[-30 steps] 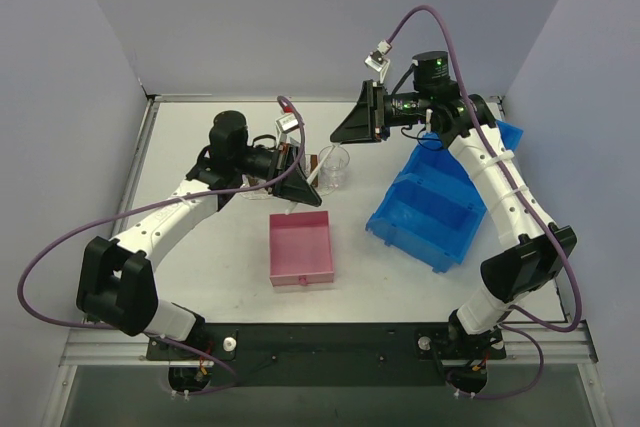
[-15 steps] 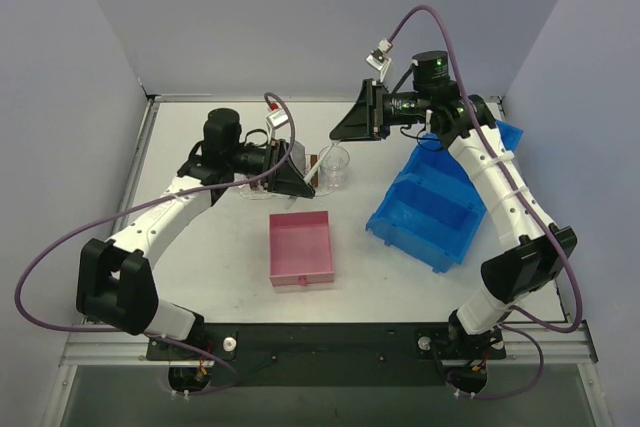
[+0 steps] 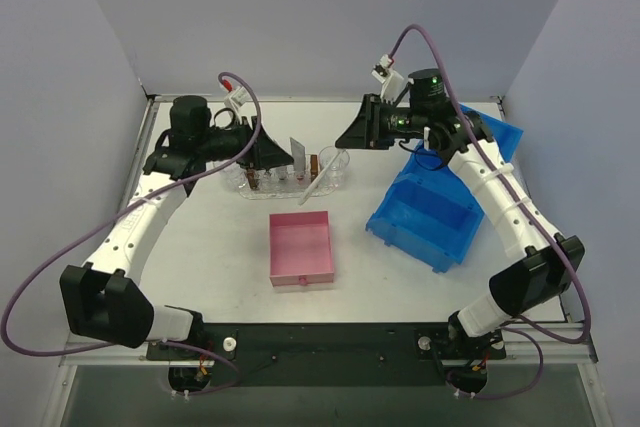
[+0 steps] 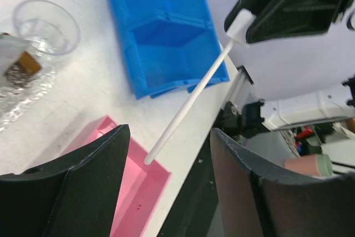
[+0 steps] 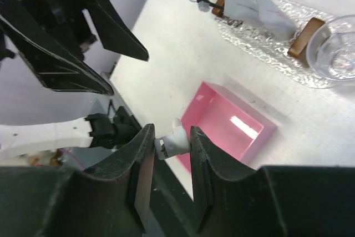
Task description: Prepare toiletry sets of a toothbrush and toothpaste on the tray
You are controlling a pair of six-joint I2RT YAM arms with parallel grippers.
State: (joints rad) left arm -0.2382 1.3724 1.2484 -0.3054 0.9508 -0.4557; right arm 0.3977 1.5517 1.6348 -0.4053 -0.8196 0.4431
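Note:
My right gripper (image 5: 172,144) is shut on the head end of a white toothbrush (image 3: 315,185), which slants down over the right end of the tray (image 3: 262,185). The handle also crosses the left wrist view as the toothbrush (image 4: 191,95). The clear bumpy tray (image 5: 260,48) holds two silver toothpaste tubes (image 5: 239,3) (image 5: 275,14), two brown blocks (image 5: 307,33) and clear cups (image 5: 338,48). The left gripper (image 3: 285,159) hangs open and empty just left of an upright toothpaste tube (image 3: 297,152). The right gripper (image 3: 347,137) hovers above the tray's right end.
A square pink box (image 3: 301,247) lies in front of the tray, with the big blue bin (image 3: 430,209) to its right. A clear cup (image 4: 47,26) stands at the tray's right end. The left gripper's fingers (image 5: 113,31) are close to the right one.
The left gripper has opened and drawn back left over the tray, letting go of the toothbrush. The right gripper has shifted slightly, with the toothbrush handle now showing over the cup.

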